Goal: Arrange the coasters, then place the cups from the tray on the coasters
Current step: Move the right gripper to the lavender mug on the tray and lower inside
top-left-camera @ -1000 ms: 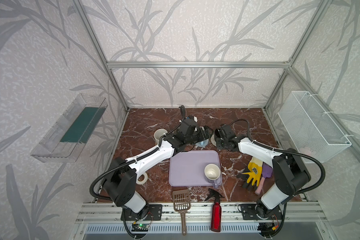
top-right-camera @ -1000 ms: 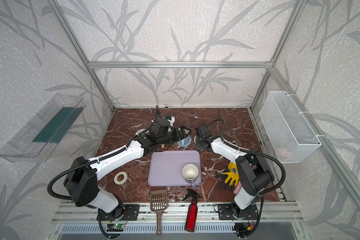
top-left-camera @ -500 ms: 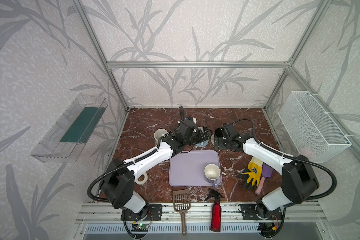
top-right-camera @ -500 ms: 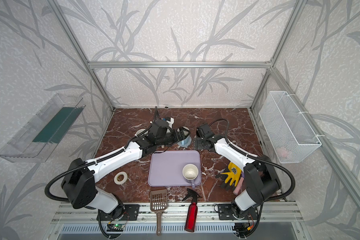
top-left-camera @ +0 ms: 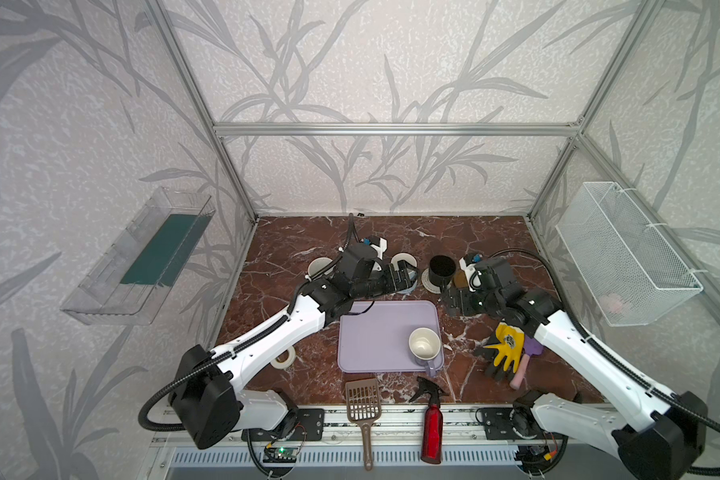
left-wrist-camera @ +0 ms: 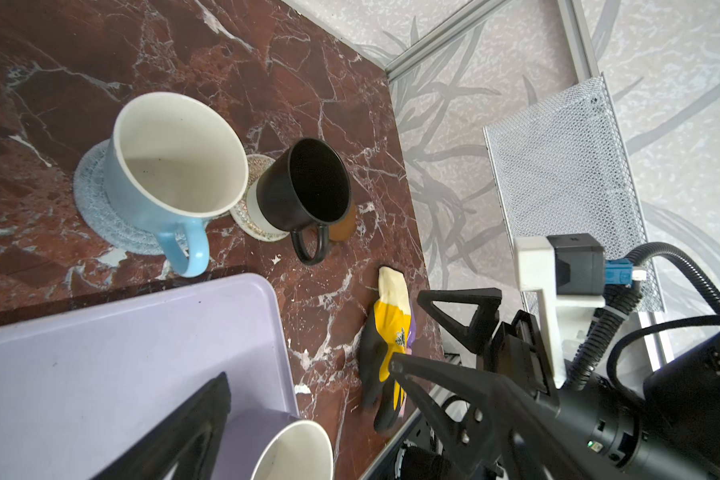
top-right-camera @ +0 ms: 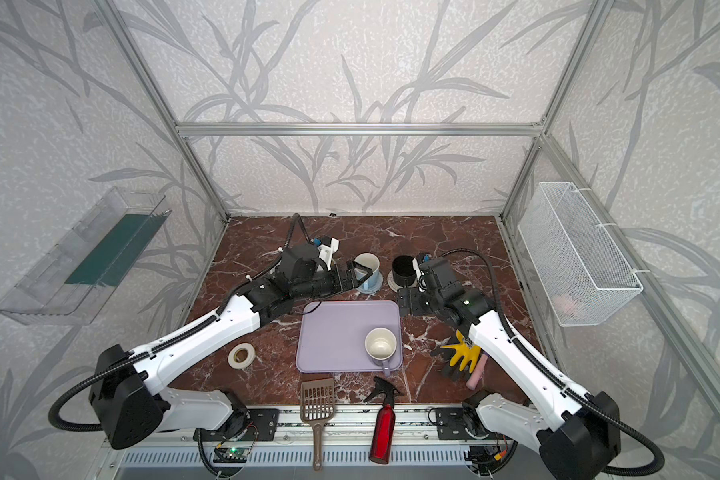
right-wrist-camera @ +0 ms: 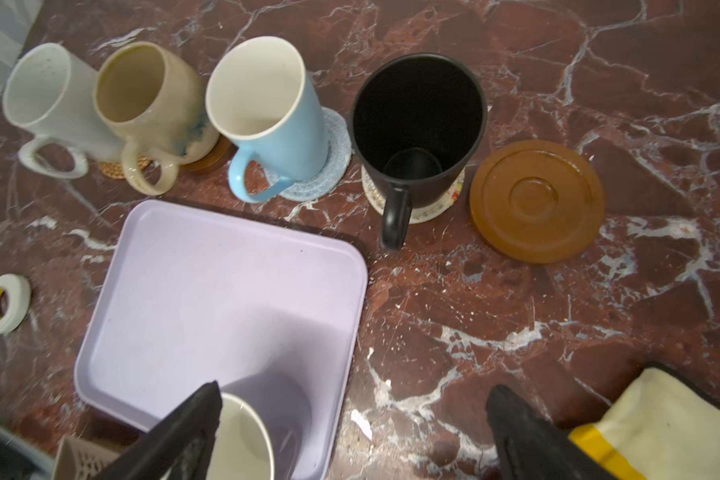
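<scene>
Lavender tray [top-left-camera: 375, 332] lies mid-table and carries 1 lavender cup [top-left-camera: 424, 344] at its near right corner. Left gripper [top-right-camera: 356, 277], jaws apart and empty, hovers near the light-blue cup [right-wrist-camera: 267, 104]; its arm hides the beige cup [right-wrist-camera: 150, 95] in both top views. Right gripper [top-left-camera: 454, 301], jaws apart and empty, hangs between the tray's far right corner and the black cup [right-wrist-camera: 416, 124]. Behind the tray, 4 cups stand in a row on coasters, the white cup [right-wrist-camera: 46, 95] leftmost; 1 amber coaster [right-wrist-camera: 537, 199] lies bare at the right end. Yellow glove [top-left-camera: 506, 345], spray bottle [top-left-camera: 432, 428], scoop [top-left-camera: 363, 401] and tape roll [top-left-camera: 284, 357] flank the tray.
</scene>
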`<state>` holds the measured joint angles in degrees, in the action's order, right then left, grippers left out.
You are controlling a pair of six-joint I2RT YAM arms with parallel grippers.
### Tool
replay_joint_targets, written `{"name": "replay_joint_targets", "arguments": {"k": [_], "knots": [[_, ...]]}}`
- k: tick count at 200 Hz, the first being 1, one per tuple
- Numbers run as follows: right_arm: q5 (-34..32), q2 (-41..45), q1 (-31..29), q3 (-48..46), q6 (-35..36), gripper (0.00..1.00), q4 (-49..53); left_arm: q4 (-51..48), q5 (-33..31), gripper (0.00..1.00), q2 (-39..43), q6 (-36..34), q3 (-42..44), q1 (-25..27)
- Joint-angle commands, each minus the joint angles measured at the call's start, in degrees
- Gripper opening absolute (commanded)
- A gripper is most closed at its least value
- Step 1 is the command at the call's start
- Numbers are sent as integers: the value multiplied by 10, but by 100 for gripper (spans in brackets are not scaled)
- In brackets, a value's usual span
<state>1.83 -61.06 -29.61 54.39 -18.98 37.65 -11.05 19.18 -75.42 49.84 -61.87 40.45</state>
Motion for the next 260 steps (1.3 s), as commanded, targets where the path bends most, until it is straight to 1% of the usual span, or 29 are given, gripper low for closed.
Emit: {"name": "replay_joint_targets", "arguments": {"k": [1, 12, 27, 55, 82, 102, 111, 115, 142, 169, 196, 199, 204, 260], "knots": [[54, 36, -14, -17, 4, 99, 73, -80, 17, 99, 34, -34, 19, 0], [49, 45, -36, -19, 3, 99, 96, -95, 11, 99, 54, -36, 33, 1], [16, 60, -86, -29, -9, 99, 112, -108, 9, 99, 77, -35, 55, 1], [-17, 80, -175, -62, -59, 99, 102, -122, 11, 99, 110, -29, 93, 1], [-49, 67, -246, -81, -94, 99, 92, -123, 23, 99, 125, -19, 125, 2], [-58, 52, -281, -96, -111, 99, 80, -124, 28, 99, 131, -14, 145, 4], [-63, 46, -286, -105, -123, 99, 72, -123, 30, 99, 134, -12, 153, 6], [-64, 43, -305, -109, -128, 99, 68, -122, 29, 99, 136, -11, 157, 6], [-73, 25, -338, -127, -150, 99, 34, -102, 27, 99, 145, 6, 184, 10], [-102, 3, -369, -134, -161, 99, 9, -84, 32, 99, 141, 16, 208, 18], [-120, -23, -382, -139, -171, 99, -8, -58, 39, 99, 134, 27, 234, 25], [-122, -26, -384, -140, -187, 99, -10, -56, 40, 99, 133, 28, 236, 26], [-126, -30, -387, -140, -192, 99, -15, -52, 41, 99, 132, 30, 240, 27], [-147, -74, -406, -155, -213, 99, -59, -57, 28, 99, 119, 33, 256, 31]]}}
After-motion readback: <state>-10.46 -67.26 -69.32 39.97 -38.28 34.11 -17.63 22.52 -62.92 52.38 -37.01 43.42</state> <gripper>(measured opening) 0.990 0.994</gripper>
